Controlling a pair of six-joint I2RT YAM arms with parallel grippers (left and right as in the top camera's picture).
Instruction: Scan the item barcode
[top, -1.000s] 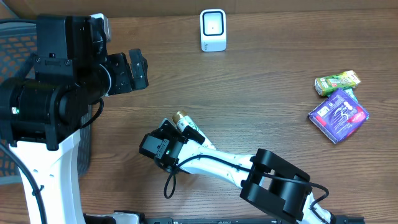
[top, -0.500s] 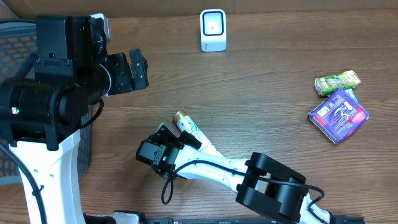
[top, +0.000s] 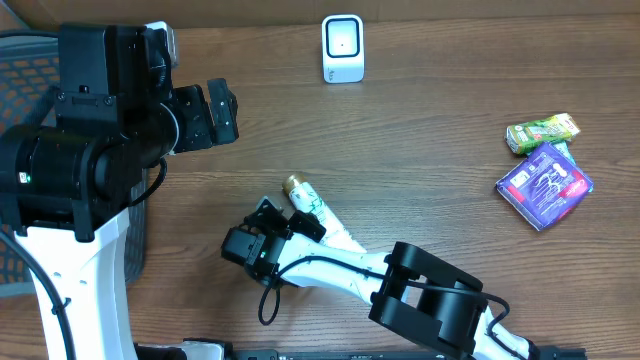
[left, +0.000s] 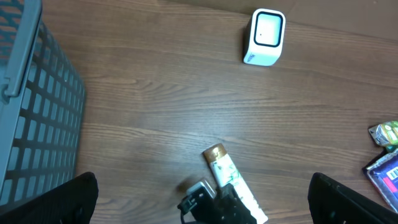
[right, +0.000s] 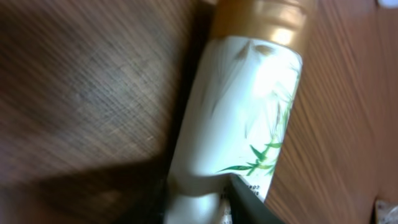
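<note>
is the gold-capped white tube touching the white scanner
No, the gold-capped white tube lies apart from the white box-shaped scanner, bare wooden table between them.

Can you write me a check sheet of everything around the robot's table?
Surface: brown wooden table, no spills seen.
Job's things: white tube with a gold cap, lying flat; white scanner standing at the far edge.
Clutter: green packet touching purple packet, off to the right.
Grippers: left gripper open, holding nothing; right gripper closing on the tube's lower end.
Cables: black cable looping under the right arm.
Surroundings: grey basket at the left.
</note>
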